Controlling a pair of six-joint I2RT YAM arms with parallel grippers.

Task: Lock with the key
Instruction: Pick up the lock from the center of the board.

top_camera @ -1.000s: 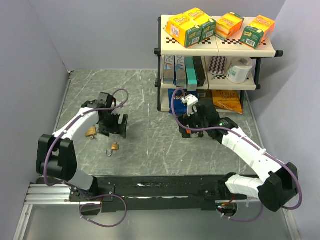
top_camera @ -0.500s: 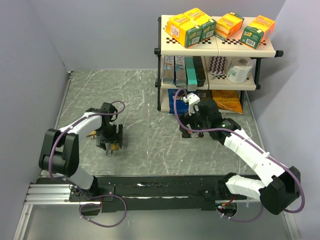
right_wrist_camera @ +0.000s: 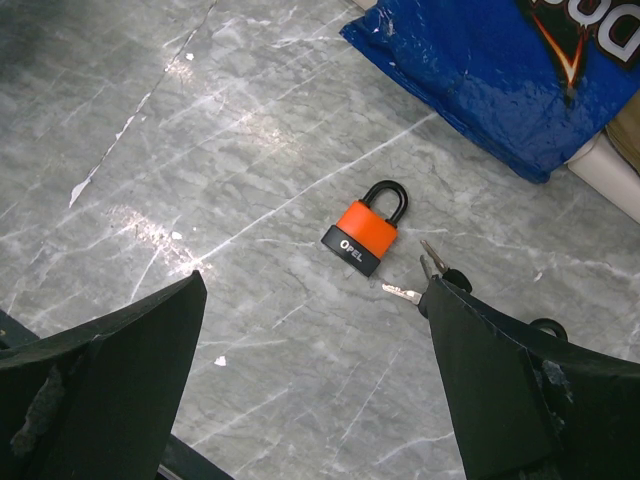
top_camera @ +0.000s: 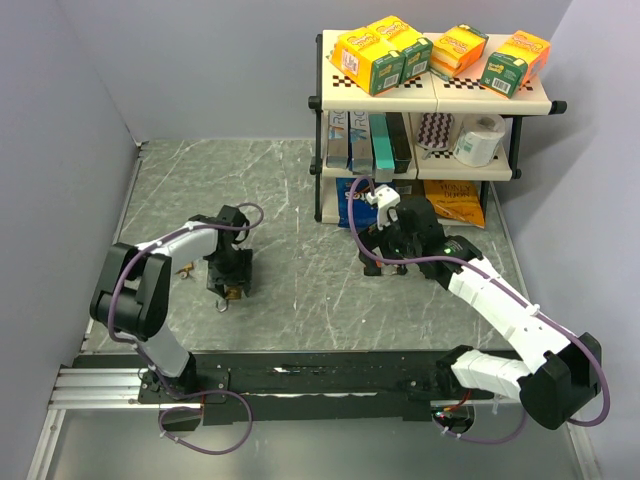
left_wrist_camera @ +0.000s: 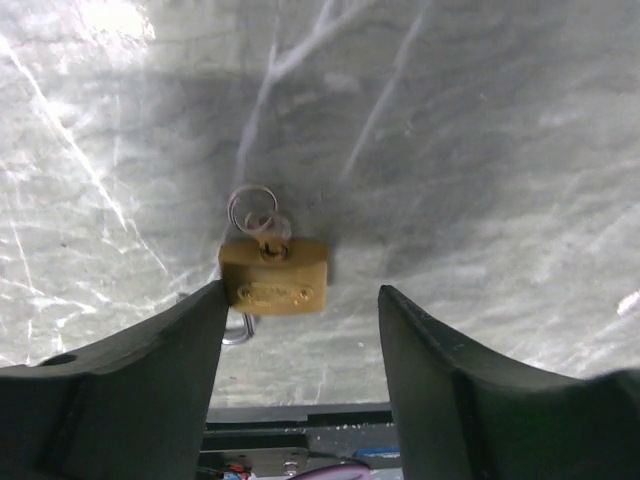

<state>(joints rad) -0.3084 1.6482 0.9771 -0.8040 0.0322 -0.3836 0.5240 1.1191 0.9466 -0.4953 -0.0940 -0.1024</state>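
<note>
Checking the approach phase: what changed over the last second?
The left gripper moved toward the near edge and came down over the brass padlock. Its jaws narrowed to either side of the padlock, but a gap shows on one side, so there is no grip yet. Unchanged: the brass padlock lies where it was, and the right gripper hangs open above the orange padlock and loose keys.

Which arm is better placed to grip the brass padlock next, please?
Left: the left fingers flank the brass padlock, key already inserted. The right fingers hover over the orange padlock, well away.
</note>
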